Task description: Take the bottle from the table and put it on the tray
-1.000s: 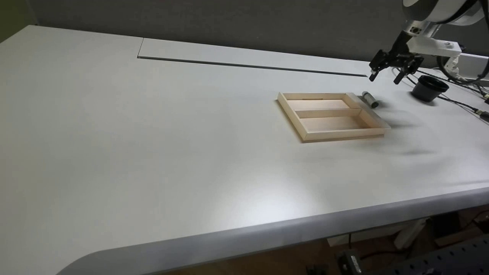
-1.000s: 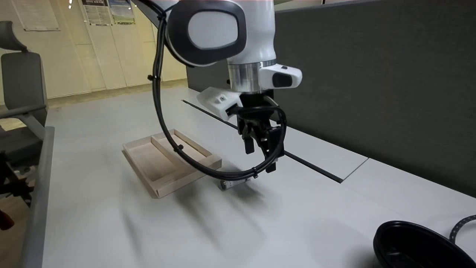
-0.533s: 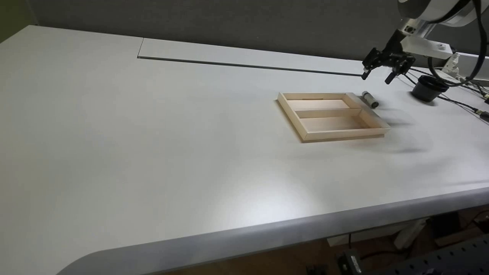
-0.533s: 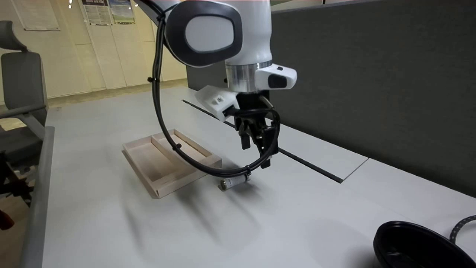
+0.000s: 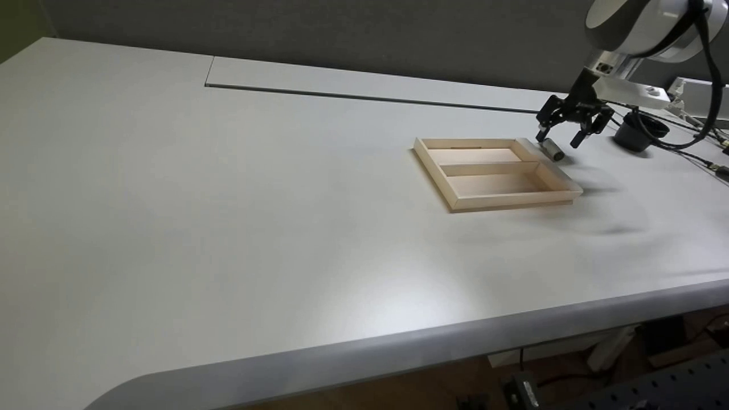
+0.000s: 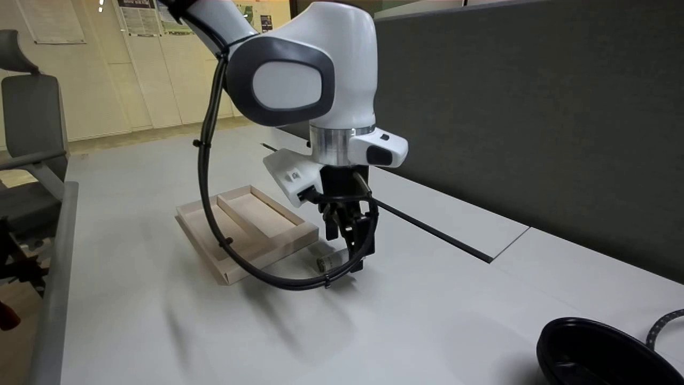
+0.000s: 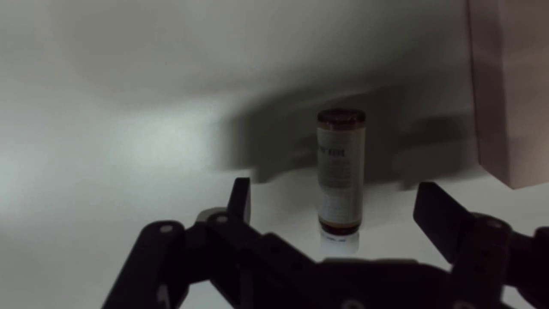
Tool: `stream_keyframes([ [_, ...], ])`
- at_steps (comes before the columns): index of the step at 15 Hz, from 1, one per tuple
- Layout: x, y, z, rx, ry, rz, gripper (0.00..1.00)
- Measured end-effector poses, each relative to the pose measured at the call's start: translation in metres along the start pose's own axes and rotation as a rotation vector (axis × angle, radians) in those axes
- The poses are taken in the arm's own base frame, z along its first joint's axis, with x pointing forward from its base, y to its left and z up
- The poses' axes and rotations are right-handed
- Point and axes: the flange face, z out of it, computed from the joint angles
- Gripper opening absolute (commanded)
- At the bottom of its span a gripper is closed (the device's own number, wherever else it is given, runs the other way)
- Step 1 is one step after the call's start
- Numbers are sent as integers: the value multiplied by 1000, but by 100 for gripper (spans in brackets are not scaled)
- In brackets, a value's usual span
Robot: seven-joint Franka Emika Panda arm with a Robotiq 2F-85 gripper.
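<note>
A small dark bottle with a pale label lies on its side on the white table [image 5: 285,199], close beside the tray; it shows in both exterior views [image 5: 552,150] [image 6: 332,261]. In the wrist view the bottle [image 7: 341,176] points its white cap end toward the gripper's base. The light-wood tray [image 5: 512,200] has two compartments with nothing in them; its side shows at the right of the wrist view [image 7: 527,107]. My gripper [image 7: 334,189] is open, with one finger on each side of the bottle and gaps on both sides. In an exterior view the gripper [image 5: 558,140] is low over it.
A black round pot [image 5: 641,132] with cables [image 5: 683,154] behind it stands on the table beyond the gripper. A dark grey partition [image 6: 507,107] runs along the table's back edge. A black cable loop [image 6: 299,286] hangs from the arm, close to the bottle.
My gripper has come down toward the table and shifted slightly toward the tray, now low over the bottle. It stays open. The bottle and tray have not moved.
</note>
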Motion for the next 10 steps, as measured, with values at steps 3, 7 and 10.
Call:
stream_keyframes([
  [3, -2, -4, 7, 0, -12, -6, 32],
  [7, -2, -4, 7, 0, -10, -6, 4],
  [10, -1, -4, 4, 0, -6, -7, 7],
])
